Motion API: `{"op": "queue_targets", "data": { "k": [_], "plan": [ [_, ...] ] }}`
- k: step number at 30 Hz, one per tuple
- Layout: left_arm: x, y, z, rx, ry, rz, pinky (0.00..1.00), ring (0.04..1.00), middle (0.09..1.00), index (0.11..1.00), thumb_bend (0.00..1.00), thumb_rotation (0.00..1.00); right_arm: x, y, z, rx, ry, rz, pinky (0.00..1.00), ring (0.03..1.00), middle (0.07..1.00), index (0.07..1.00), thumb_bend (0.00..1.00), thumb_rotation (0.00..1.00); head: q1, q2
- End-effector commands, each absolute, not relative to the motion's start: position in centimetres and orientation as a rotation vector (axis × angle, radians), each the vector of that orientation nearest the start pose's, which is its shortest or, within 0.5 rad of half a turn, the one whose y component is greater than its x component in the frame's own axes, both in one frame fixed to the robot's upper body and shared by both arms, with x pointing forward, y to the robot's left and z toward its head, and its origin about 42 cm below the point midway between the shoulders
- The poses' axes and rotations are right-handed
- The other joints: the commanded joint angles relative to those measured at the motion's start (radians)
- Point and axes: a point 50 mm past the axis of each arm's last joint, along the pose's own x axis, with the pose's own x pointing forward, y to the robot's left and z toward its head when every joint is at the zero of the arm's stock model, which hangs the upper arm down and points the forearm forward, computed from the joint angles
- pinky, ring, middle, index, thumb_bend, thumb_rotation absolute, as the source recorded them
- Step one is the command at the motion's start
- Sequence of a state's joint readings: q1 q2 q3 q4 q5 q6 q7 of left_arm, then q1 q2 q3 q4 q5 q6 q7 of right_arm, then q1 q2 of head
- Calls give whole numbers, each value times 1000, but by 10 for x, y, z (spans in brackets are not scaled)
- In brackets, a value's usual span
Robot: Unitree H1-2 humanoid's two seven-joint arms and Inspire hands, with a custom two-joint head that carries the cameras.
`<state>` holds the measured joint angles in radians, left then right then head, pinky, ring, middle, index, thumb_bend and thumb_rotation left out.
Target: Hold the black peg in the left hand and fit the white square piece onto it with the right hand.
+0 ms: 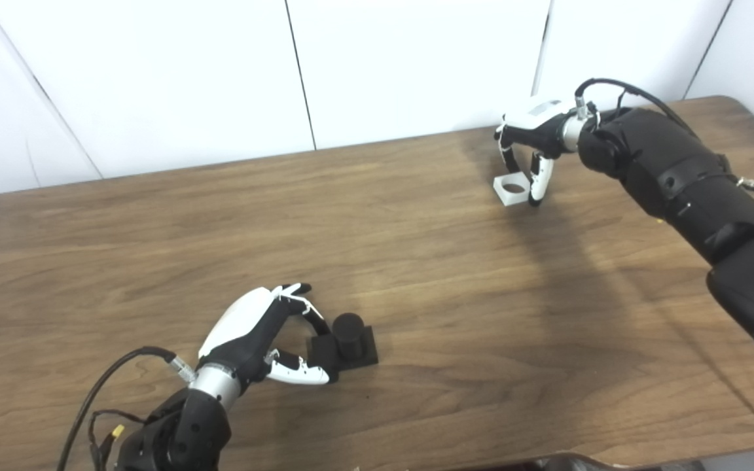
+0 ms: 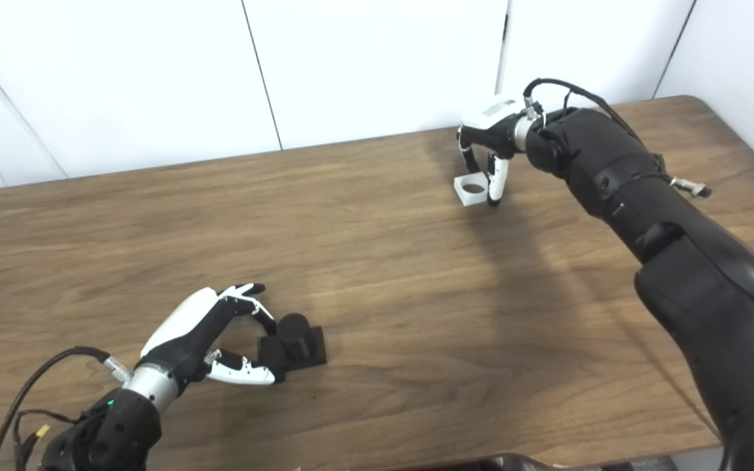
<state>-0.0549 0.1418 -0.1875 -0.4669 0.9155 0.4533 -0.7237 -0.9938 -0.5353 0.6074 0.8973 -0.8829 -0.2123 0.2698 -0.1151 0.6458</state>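
Peg [image 1: 349, 332] first: you have the black peg standing upright on its square black base near the front left of the wooden table [image 1: 416, 261]. Your left hand [image 1: 256, 333] lies beside it with fingers and thumb reaching to the base's left edge; you cannot tell from here whether they clamp it or only touch. Your right hand [image 1: 529, 147] is far across the table near the back edge, fingers curled down around the white square piece [image 1: 512, 189], which rests on the tabletop with its round hole facing up.
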Motion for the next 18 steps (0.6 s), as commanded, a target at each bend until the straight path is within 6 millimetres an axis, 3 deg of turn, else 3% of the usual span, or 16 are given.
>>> {"op": "queue_targets", "data": {
  "k": [1,18],
  "plan": [
    [272,196,185,951,206,-427,1000,1000,958,489,505,70,555,-297,290,-1806,-44,458,1000,1000,911,488,526,147,-1,1],
    [273,193,182,944,209,-417,1000,1000,961,490,505,71,555,-295,285,-1781,-22,445,1000,1000,900,490,525,146,27,-24]
  ]
}}
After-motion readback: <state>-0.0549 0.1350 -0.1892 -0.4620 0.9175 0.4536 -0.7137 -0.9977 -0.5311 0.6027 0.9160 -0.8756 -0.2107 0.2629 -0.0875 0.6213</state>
